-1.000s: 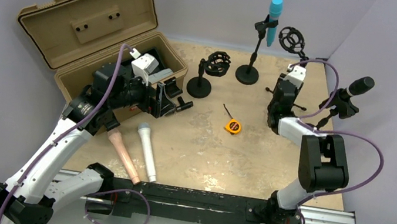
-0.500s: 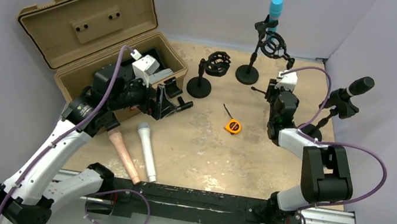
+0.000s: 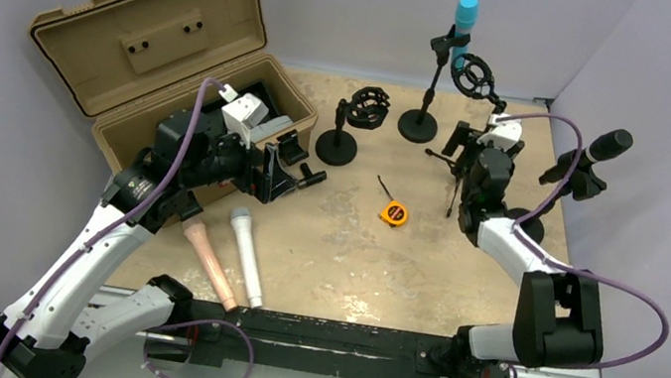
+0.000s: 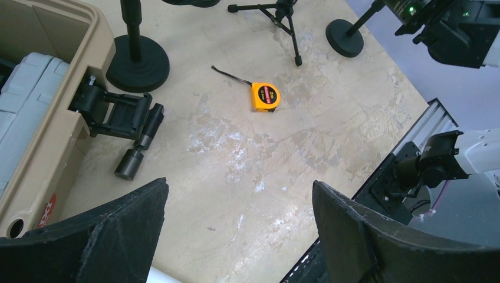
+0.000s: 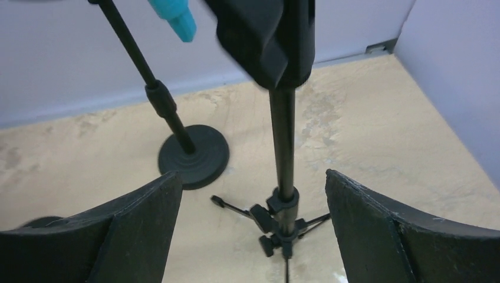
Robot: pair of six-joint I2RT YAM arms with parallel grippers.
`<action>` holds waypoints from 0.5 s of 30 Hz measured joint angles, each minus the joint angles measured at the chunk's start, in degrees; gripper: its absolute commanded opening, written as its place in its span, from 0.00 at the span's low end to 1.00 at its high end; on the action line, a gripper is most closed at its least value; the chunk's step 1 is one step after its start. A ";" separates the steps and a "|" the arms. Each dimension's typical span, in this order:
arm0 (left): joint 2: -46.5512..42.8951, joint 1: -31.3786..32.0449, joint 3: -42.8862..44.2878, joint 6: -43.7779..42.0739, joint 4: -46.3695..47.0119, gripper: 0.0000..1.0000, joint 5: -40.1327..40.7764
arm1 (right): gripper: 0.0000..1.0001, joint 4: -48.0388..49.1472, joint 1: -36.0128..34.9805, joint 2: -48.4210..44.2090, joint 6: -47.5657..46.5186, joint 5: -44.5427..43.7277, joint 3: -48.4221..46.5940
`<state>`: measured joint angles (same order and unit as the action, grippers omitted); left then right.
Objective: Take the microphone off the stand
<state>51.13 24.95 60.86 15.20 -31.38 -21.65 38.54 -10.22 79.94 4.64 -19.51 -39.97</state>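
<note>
A blue microphone [image 3: 463, 18] sits clipped upright on a tall stand with a round base [image 3: 418, 124] at the back; its lower tip [image 5: 175, 19] shows in the right wrist view. A black microphone [image 3: 609, 145] rests in a second stand's clip [image 3: 579, 177] at the far right. My right gripper [image 3: 472, 159] is open, its fingers either side of a tripod stand's pole [image 5: 283, 135] without touching it. That tripod carries an empty shock mount [image 3: 477, 75]. My left gripper [image 3: 274, 172] hovers open beside the toolbox, with only bare table between its fingers [image 4: 135, 218].
An open tan toolbox [image 3: 161, 53] fills the back left. A short stand with a shock mount [image 3: 364, 108] stands mid-table, and an orange tape measure [image 3: 394, 212] lies nearby. A white microphone [image 3: 246, 254] and a pink one [image 3: 210, 261] lie near the front left.
My right gripper has opened and let go of the tripod stand, which was tilted and now stands upright on its legs. The left arm has not moved.
</note>
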 measured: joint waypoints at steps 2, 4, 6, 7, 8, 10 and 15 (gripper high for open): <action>0.00 0.04 0.00 0.00 0.00 0.89 -0.11 | 0.89 -5.27 0.00 0.00 5.18 -0.48 -3.37; 0.00 0.17 0.00 0.00 0.00 0.89 -0.39 | 0.88 -10.84 0.00 0.13 11.82 -0.79 -6.19; 0.00 0.26 0.00 0.00 0.00 0.89 -0.57 | 0.88 -14.62 -0.02 0.20 16.41 -1.46 -7.41; 0.00 0.26 0.00 0.00 0.00 0.89 -0.61 | 0.88 -16.83 -0.02 0.37 19.04 -2.32 -8.13; 0.00 0.26 0.00 0.00 0.00 0.89 -0.59 | 0.87 -18.80 -0.02 0.72 21.22 -3.56 -8.87; 0.00 0.26 0.00 0.00 0.00 0.89 -0.59 | 0.84 -21.33 0.00 2.03 24.06 -6.69 -10.45; 0.00 0.31 0.00 0.00 0.00 0.89 -0.57 | 0.69 -20.11 0.00 7.85 23.15 -13.16 -14.01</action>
<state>51.13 25.26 60.86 15.20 -31.38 -22.22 18.44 -10.22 87.79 27.79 -32.67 -53.98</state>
